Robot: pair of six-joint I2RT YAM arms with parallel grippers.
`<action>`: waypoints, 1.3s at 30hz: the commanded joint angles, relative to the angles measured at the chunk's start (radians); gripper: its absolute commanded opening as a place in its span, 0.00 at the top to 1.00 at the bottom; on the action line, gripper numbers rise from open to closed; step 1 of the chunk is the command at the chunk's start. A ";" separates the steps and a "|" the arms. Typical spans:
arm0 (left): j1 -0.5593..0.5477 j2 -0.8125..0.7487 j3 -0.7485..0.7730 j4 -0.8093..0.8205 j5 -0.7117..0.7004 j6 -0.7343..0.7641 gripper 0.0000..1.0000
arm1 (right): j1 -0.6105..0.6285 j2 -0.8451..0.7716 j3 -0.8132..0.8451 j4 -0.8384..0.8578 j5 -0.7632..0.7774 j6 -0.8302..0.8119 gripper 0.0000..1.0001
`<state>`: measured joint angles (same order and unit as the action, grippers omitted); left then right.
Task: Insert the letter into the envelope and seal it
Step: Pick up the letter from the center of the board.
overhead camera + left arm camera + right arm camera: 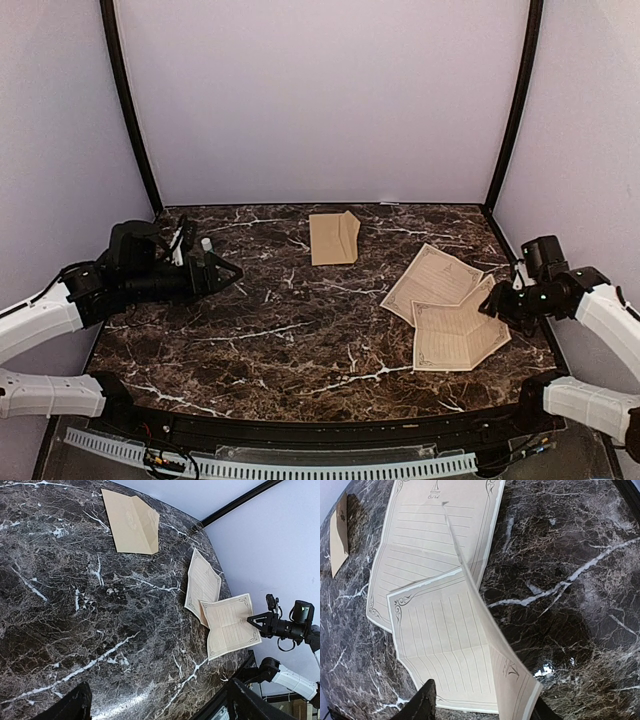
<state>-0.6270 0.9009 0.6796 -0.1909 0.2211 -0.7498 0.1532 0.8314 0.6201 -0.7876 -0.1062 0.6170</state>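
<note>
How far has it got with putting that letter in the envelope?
Hardly started. Nothing looks done: the envelope lies alone at the far side of the table. In hand: the right gripper has its jaws astride the raised edge of the nearer letter sheet, which overlaps the other sheet; no firm grip is visible. The left gripper hangs open. Left: folding, inserting, sealing.

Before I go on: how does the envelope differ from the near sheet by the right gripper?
Colour: the envelope is plain brown; the near sheet is paler, with ruled lines and an ornate border.
Place: the envelope lies alone at the back; the near sheet overlaps a second sheet on the right.
Pose: the envelope lies low; the near sheet has one creased panel standing up at the right gripper.
Both are creased paper.
</note>
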 commanded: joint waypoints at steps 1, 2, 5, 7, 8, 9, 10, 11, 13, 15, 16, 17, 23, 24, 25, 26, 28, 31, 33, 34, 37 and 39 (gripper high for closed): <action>-0.007 -0.027 -0.020 0.016 -0.022 -0.031 0.08 | 0.015 0.007 -0.005 0.046 0.020 0.012 0.51; -0.007 -0.030 -0.020 0.011 -0.031 -0.034 0.08 | 0.017 0.012 -0.006 0.046 0.020 0.012 0.54; -0.007 -0.039 -0.020 0.005 -0.054 -0.048 0.08 | 0.021 0.017 -0.007 0.049 0.017 0.012 0.66; -0.007 -0.051 -0.023 0.007 -0.073 -0.060 0.07 | 0.024 0.013 -0.010 0.056 0.010 0.011 0.73; -0.007 -0.061 -0.024 0.010 -0.081 -0.062 0.06 | 0.025 0.010 -0.010 0.058 0.008 0.010 0.77; -0.007 -0.065 -0.024 0.012 -0.083 -0.061 0.05 | 0.026 0.005 -0.009 0.059 0.007 0.009 0.81; -0.007 -0.074 -0.023 0.011 -0.084 -0.060 0.05 | 0.026 0.002 -0.007 0.059 0.007 0.008 0.86; -0.007 -0.078 -0.021 0.010 -0.084 -0.053 0.05 | 0.026 -0.002 -0.004 0.059 0.003 0.006 0.90; -0.006 -0.089 -0.019 0.002 -0.084 -0.047 0.05 | 0.026 -0.011 0.003 0.060 -0.010 -0.003 1.00; -0.006 -0.097 -0.021 0.005 -0.067 -0.041 0.05 | 0.028 -0.020 0.021 0.067 -0.038 -0.025 1.00; -0.007 -0.099 -0.025 0.009 -0.059 -0.038 0.05 | 0.028 -0.025 0.031 0.072 -0.058 -0.044 1.00; -0.007 -0.099 -0.026 0.018 -0.041 -0.037 0.06 | 0.028 -0.033 0.040 0.082 -0.090 -0.059 1.00; -0.026 -0.095 -0.012 0.114 0.061 -0.010 0.11 | 0.043 -0.018 0.133 0.128 -0.332 -0.171 1.00; -0.033 -0.093 -0.007 0.136 0.067 0.003 0.11 | 0.052 -0.008 0.157 0.122 -0.358 -0.185 1.00; -0.051 -0.086 0.011 0.143 0.073 0.011 0.12 | 0.066 0.002 0.181 0.118 -0.378 -0.196 1.00; -0.061 -0.079 0.023 0.150 0.074 0.029 0.12 | 0.081 0.011 0.208 0.112 -0.392 -0.203 1.00; -0.098 -0.056 0.062 0.151 0.073 0.057 0.12 | 0.117 0.029 0.260 0.112 -0.422 -0.212 1.00; -0.161 -0.011 0.114 0.158 0.067 0.106 0.11 | 0.173 0.053 0.331 0.132 -0.485 -0.215 1.00; -0.195 0.017 0.139 0.168 0.068 0.128 0.11 | 0.223 0.072 0.369 0.143 -0.513 -0.211 1.00; -0.205 0.040 0.148 0.172 0.072 0.137 0.11 | 0.249 0.083 0.387 0.147 -0.521 -0.209 1.00; -0.264 0.086 0.198 0.173 0.071 0.178 0.11 | 0.344 0.119 0.435 0.164 -0.532 -0.205 1.00; -0.289 0.116 0.223 0.173 0.069 0.193 0.11 | 0.396 0.149 0.462 0.170 -0.529 -0.204 1.00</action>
<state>-0.8692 0.9764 0.8402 -0.0475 0.2783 -0.6304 0.4625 0.9390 1.0218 -0.6632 -0.5888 0.4232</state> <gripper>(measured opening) 0.889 0.003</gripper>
